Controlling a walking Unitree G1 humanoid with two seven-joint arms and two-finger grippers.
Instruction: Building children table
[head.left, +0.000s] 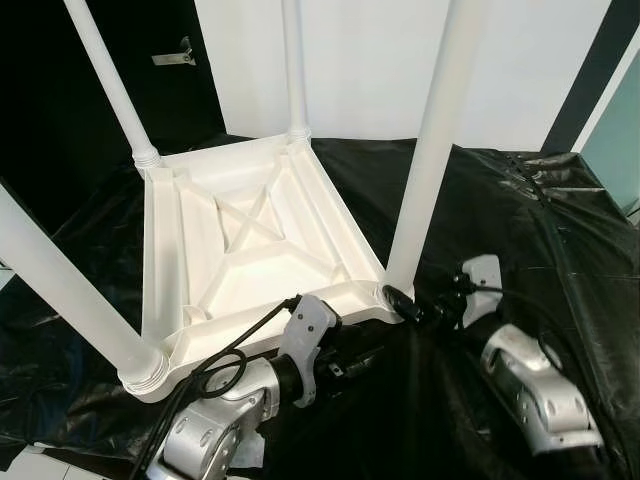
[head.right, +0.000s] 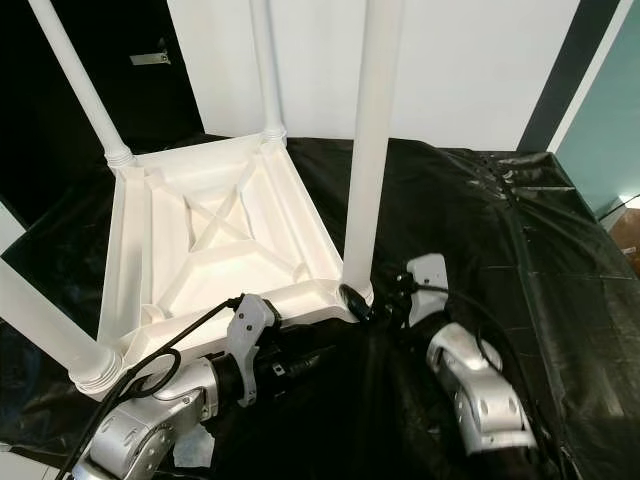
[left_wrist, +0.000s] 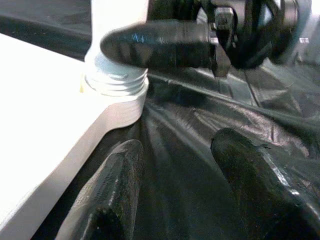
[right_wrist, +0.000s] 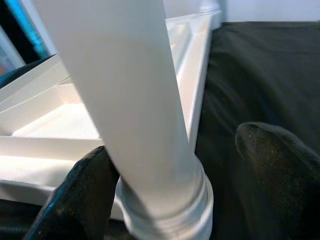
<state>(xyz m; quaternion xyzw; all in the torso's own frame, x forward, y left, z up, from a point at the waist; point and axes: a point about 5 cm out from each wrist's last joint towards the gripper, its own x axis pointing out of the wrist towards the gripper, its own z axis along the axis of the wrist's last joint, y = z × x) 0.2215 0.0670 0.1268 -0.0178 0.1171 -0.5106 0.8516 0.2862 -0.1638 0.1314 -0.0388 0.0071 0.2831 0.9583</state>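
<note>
White plastic tabletop (head.left: 255, 250) lies upside down on black plastic sheeting (head.left: 520, 230), ribbed underside up, all four legs seated in corner sockets and standing up. Landmark: the near-right leg (head.left: 428, 160), the one nearest the robot's right side. Its threaded collar (right_wrist: 170, 210) sits at the tabletop's near-right corner, and the leg's long axis runs close to vertical, straight up from the socket. Right gripper (head.left: 408, 304) is at the base of that leg, its axis lying low and roughly horizontal, so it meets the leg crosswise. In the right wrist view one finger (right_wrist: 82, 200) touches the leg just above the collar; the other finger (right_wrist: 280, 165) stands apart on the far side, so the jaws are spread wide around the leg, straddling it, not clamped. Left gripper (left_wrist: 180, 165) sits just beside the same corner, on the robot's side of the leg, fingers parted over the sheeting with nothing between them; the right gripper's finger crosses in front of the collar in its view. Right arm is the nearer and already on the leg. Judgement: next is closing on the leg near the collar and twisting about its vertical axis to tighten; grip must stay square or it'll slip on the smooth tube.
</note>
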